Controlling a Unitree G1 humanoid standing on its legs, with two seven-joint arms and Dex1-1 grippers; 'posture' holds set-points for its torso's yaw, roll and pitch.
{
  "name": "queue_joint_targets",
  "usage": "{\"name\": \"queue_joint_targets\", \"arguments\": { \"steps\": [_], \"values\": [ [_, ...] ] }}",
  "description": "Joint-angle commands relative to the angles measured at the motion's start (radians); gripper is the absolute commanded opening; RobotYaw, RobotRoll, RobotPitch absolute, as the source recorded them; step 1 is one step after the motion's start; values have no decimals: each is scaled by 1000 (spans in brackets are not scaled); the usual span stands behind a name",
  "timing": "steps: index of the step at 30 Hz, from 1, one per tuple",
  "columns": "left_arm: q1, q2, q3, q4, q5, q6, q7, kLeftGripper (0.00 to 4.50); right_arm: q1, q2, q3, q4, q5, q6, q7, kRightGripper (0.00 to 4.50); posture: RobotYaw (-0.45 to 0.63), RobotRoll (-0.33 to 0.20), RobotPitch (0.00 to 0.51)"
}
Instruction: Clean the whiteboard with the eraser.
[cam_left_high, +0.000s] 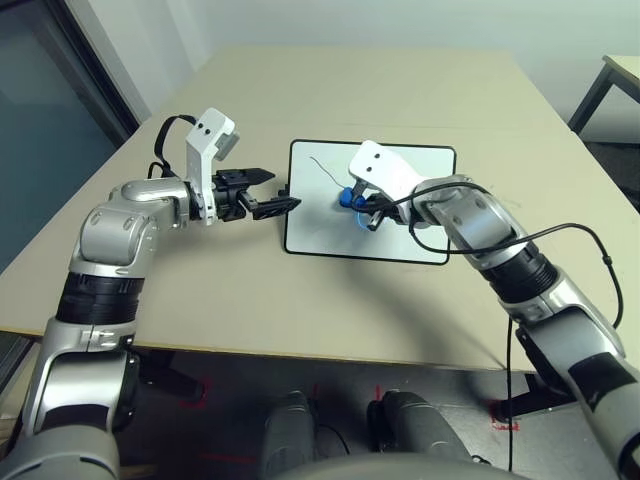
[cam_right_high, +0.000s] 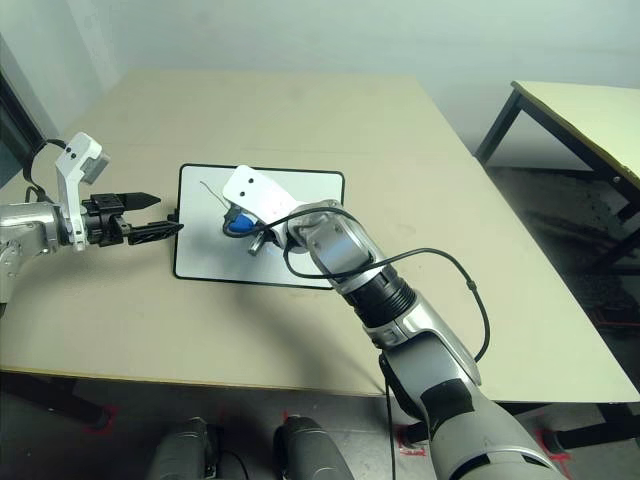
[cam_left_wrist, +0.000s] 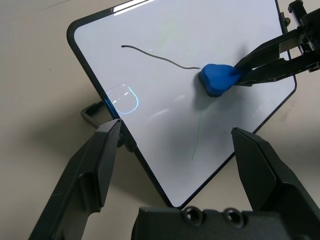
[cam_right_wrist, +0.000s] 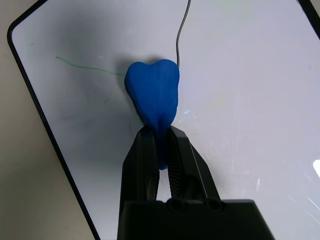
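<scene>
Now the right gripper (cam_right_wrist: 159, 150), fingers pinched on the eraser (cam_right_wrist: 154, 95), wipes the whiteboard (cam_left_high: 420, 225); next, sweep across the pen lines (cam_left_wrist: 160, 56) while the open-fingered left gripper (cam_left_high: 265, 192) hovers by its edge.

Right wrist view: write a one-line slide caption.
Right hand pinches the blue eraser against the whiteboard between two pen lines.

A beige table (cam_left_high: 400, 90) fills the middle of the left eye view, its near edge running across the lower part. The whiteboard (cam_left_high: 400, 225) lies flat on it just above the frame's centre, long side across, with bare tabletop all round.
</scene>
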Motion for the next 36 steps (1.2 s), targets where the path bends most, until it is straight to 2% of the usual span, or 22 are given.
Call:
{"name": "queue_joint_targets", "arguments": {
  "steps": [1, 6, 15, 18, 23, 29, 31, 36],
  "values": [
    [7, 1, 2, -16, -6, 8, 2, 4500, -65, 11, -33, 71, -31, -44, -27, 205, -113, 0, 48],
    [11, 1, 3, -17, -10, 7, 5, 4500, -92, 29, -42, 107, -39, -55, -31, 205, -111, 0, 48],
    [21, 6, 9, -25, -17, 12, 10, 4500, 73, -19, 94, -175, -7, 142, 46, 204, -109, 0, 53],
    [18, 8, 12, -20, -17, 11, 10, 4500, 60, -18, 93, -152, -14, 133, 44, 204, -107, 0, 54],
    [16, 13, 16, -15, -15, 8, 9, 4500, -54, 40, 9, 30, -41, 23, -12, 204, -106, 0, 58],
    [12, 19, 19, -10, -15, 8, 8, 4500, -141, 78, -32, 178, -55, -64, -38, 198, -104, 0, 62],
    [7, 25, 20, -4, -13, 7, 6, 4500, -126, 71, -11, 170, -57, -54, -22, 198, -99, 0, 64],
    [-3, 49, 21, 1, -11, 7, -4, 4500, -16, 16, 83, 3, -39, 65, 44, 193, -93, 0, 71]
  ]
}}
